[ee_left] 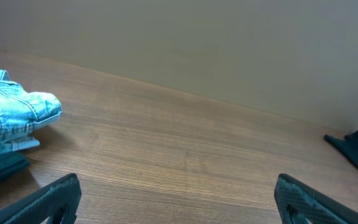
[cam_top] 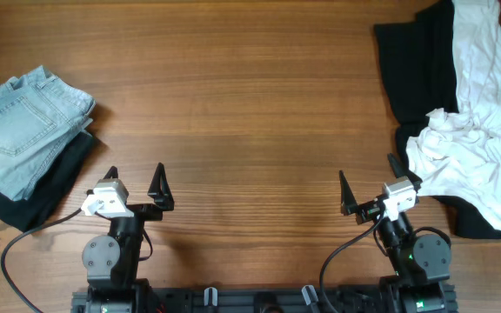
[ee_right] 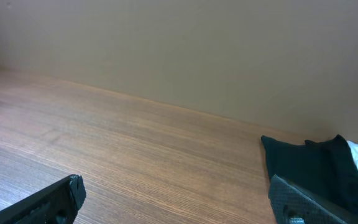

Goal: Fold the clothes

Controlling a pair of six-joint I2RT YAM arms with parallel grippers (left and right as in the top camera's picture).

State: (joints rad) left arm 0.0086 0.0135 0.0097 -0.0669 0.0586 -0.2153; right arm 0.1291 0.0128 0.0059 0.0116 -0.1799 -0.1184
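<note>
We are seeing jeans (cam_top: 24, 126) folded at 9 o'clock, a crumpled pile (cam_top: 481, 152) waiting at 2 o'clock; left end effector (cam_top: 136, 176) and right end effector (cam_top: 368, 174) spread.

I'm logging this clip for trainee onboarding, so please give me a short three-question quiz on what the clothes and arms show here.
1. True or false: the folded jeans lie on top of a black garment.
2. The crumpled white garment lies: A) in the middle, B) by the left gripper, C) near the right gripper.
3. What do the grippers hold?
Key: 1 true; 2 C; 3 nothing, both sets of jaws stand open.
</note>
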